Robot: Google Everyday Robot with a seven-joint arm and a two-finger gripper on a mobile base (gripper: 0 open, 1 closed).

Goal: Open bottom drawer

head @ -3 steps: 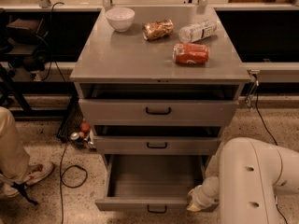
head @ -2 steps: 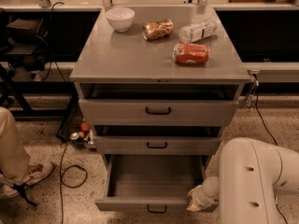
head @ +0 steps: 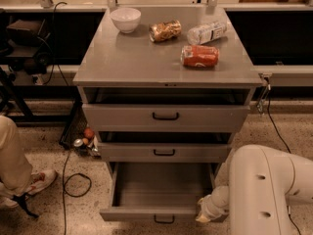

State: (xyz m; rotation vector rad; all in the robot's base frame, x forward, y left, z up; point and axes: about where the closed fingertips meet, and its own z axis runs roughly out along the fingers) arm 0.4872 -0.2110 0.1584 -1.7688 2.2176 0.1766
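Standing pulled well out at the cabinet's (head: 166, 67) 6 o'clock: bottom drawer (head: 161, 192), grey, with a black bar handle (head: 164, 220) on its front. Gripper (head: 204, 215) sits at the drawer's 4 o'clock corner, and it is open. Cabinet top holds a white bowl (head: 125, 18) at 11 o'clock, and a brown can, bottle (head: 207, 32) and red can (head: 199, 56) toward 2 o'clock.

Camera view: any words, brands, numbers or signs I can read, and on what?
No text is readable.
On the red can: pale print, too blurred.
On the clear bottle: label too blurred.
On the brown can: print too blurred.
On the bottom drawer, pulled out: no label visible.
On the gripper, by that drawer's front right corner: no marking visible.
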